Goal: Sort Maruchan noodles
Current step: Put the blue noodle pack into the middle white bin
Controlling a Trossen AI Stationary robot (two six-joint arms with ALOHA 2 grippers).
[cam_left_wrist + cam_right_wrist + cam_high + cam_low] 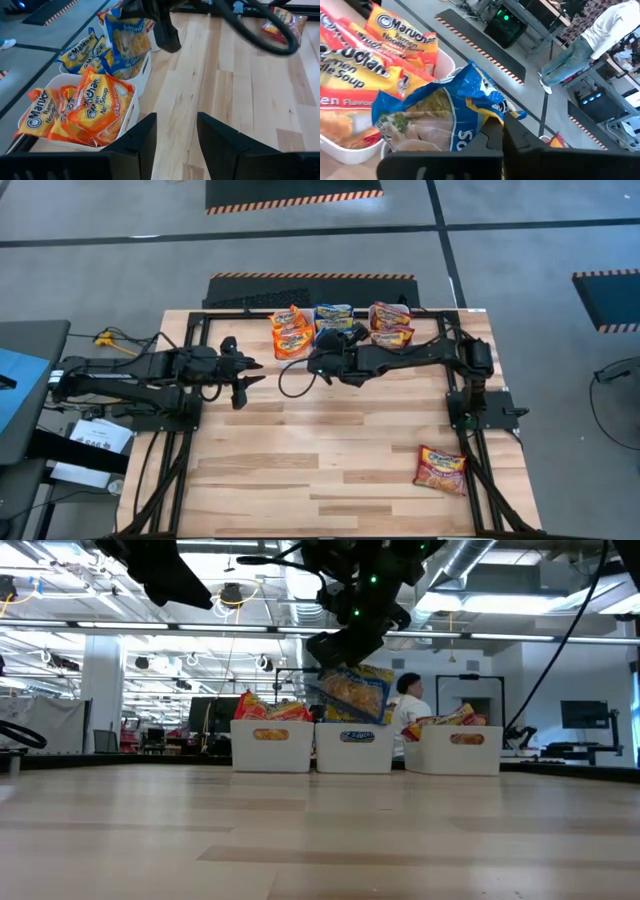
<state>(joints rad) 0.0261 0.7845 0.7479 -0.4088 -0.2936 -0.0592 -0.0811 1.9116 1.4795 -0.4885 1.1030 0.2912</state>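
Both arms (150,370) are matte black, jointed, with black cables looping off them. Each tool (175,145) has two flat dark fingers. A green light (373,581) glows on the right arm.

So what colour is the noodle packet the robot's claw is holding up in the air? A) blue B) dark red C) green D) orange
A: the right claw is shut on a blue noodle packet, hanging above the middle white tub, while the orange packets already lie in their own tub.
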